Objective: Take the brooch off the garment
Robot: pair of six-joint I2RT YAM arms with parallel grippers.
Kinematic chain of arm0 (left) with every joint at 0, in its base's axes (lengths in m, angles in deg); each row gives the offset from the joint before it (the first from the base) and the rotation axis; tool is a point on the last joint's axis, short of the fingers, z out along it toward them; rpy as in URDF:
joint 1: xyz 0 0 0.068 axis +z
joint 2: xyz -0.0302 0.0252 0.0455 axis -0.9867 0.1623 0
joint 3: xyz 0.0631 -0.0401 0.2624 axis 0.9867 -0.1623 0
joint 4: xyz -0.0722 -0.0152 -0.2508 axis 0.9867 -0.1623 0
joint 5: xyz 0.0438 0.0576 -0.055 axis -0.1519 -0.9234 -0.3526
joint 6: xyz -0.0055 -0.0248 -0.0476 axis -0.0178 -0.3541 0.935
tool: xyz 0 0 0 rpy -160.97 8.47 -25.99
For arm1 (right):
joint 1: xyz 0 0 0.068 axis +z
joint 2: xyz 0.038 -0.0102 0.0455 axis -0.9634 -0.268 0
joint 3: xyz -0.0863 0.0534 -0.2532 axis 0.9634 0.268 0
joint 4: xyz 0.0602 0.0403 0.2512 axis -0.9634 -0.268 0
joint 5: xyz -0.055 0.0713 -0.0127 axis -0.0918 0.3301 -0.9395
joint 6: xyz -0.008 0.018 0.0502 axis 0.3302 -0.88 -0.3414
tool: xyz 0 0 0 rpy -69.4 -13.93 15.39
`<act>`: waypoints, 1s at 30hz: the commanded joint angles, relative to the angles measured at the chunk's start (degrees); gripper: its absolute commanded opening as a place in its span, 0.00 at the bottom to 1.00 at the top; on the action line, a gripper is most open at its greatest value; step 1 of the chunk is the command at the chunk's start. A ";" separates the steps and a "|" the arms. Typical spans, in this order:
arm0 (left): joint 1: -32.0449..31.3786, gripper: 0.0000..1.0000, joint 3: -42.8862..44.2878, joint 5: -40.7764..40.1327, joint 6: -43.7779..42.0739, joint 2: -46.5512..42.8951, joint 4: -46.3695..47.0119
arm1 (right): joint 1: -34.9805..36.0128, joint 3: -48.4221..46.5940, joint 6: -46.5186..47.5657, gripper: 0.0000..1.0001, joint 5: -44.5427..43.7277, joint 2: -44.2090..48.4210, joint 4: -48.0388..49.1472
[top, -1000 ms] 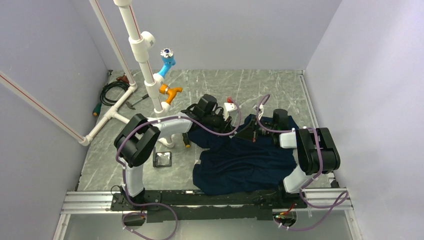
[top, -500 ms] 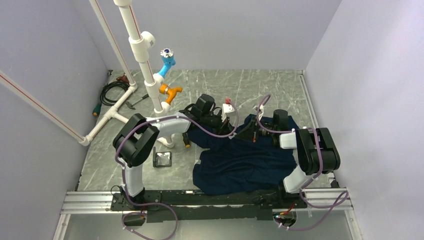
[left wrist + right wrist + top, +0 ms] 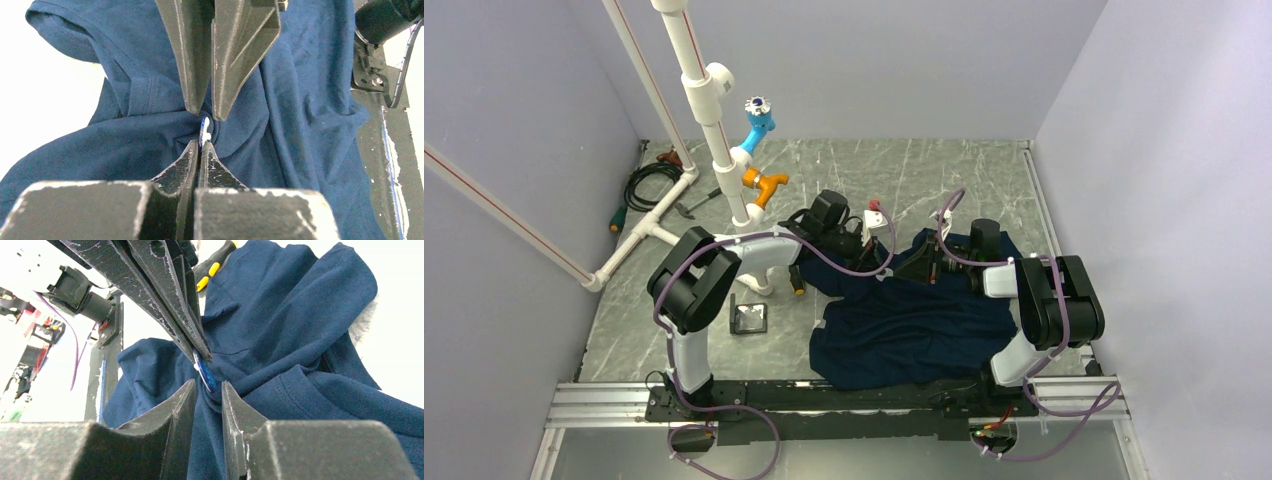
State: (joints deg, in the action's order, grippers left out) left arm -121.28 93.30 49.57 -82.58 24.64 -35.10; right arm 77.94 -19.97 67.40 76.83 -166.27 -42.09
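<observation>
Brooch [image 3: 204,131] stood edge-on in the middle of the bunched shirt [image 3: 904,330]. From my left wrist it showed as a thin pale sliver, and from my right wrist as a blue disc tilted against the cloth. My left gripper [image 3: 200,148], reaching in from 9 o'clock in the overhead view, was clenched on the brooch's rim, its fingers pressed together with no gap. My right gripper [image 3: 207,390], coming from 3 o'clock, was partly open over the shirt just behind the brooch. Its tips almost met the left ones, and creases ran out from that spot. The rest of the shirt lay spread on the table [image 3: 944,170] toward 6 o'clock. A yellow-and-black screwdriver [image 3: 796,280] lay just beside the shirt's 9 o'clock edge.
</observation>
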 commanded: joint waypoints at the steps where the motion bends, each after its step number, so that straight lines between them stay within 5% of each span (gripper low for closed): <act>1: 0.28 0.00 1.48 4.29 0.93 -1.75 2.12 | 0.02 -0.84 1.08 0.29 1.06 0.44 1.55; 16: 0.23 0.00 2.36 7.86 3.89 -1.58 2.84 | 0.14 -0.69 1.48 0.22 1.85 0.56 2.09; 25: 0.10 0.00 3.40 9.15 5.42 -0.19 3.48 | 0.20 -0.04 1.79 0.37 2.02 1.19 2.67; 30: 0.11 0.00 3.63 8.55 4.66 -0.01 2.56 | 0.16 0.17 1.79 0.14 2.56 1.31 3.46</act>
State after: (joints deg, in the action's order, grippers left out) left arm -120.93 94.65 54.86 -78.08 24.68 -34.13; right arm 78.09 -19.95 67.64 78.82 -166.27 -41.85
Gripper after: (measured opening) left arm 0.023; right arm 0.212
